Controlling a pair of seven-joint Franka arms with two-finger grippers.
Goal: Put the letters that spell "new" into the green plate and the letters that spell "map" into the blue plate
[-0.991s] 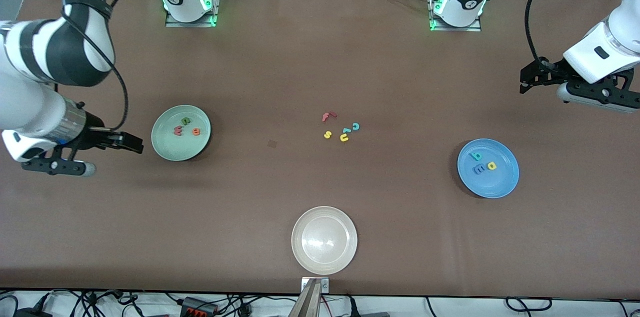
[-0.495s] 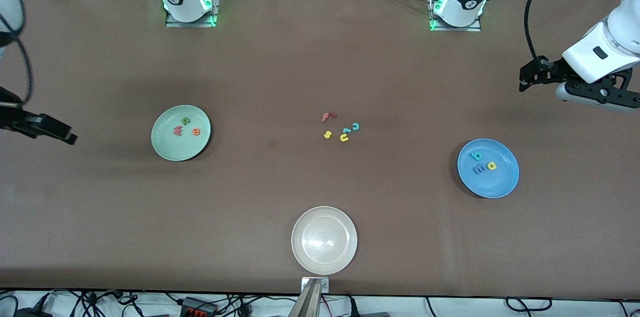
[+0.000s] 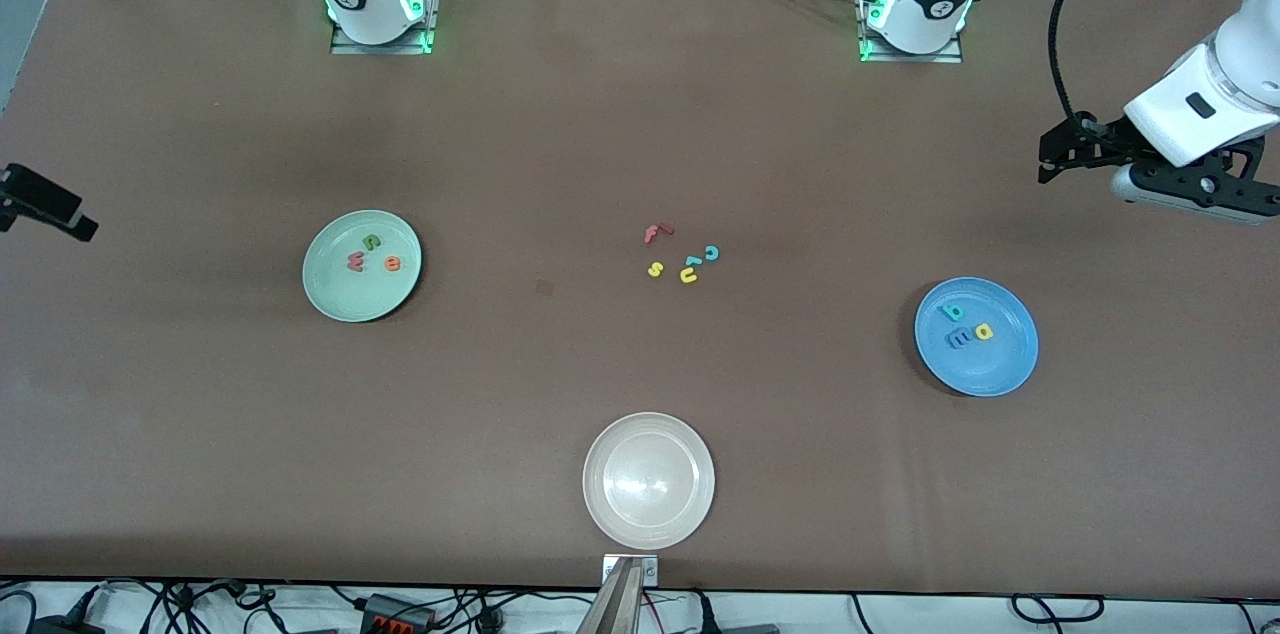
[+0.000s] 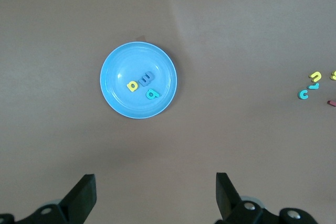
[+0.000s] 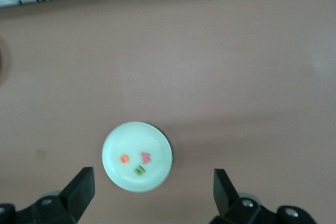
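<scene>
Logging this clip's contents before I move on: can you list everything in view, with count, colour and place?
green plate: 1, pale mint, toward the right arm's end of the table.
letters in the green plate: 3; green "n", red "w", orange "e".
blue plate: 1, bright blue, toward the left arm's end.
letters in the blue plate: 3; teal "p", dark blue "m", yellow "a".
loose letters: 5, red, yellow, teal, mid-table.
cream-white plate: 1, nearest the front camera.
left end effector: open, above the table beside the blue plate.
right end effector: open, high beside the green plate.

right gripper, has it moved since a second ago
Yes. The right gripper has pulled away from the green plate toward the table edge at its own arm's end.
</scene>
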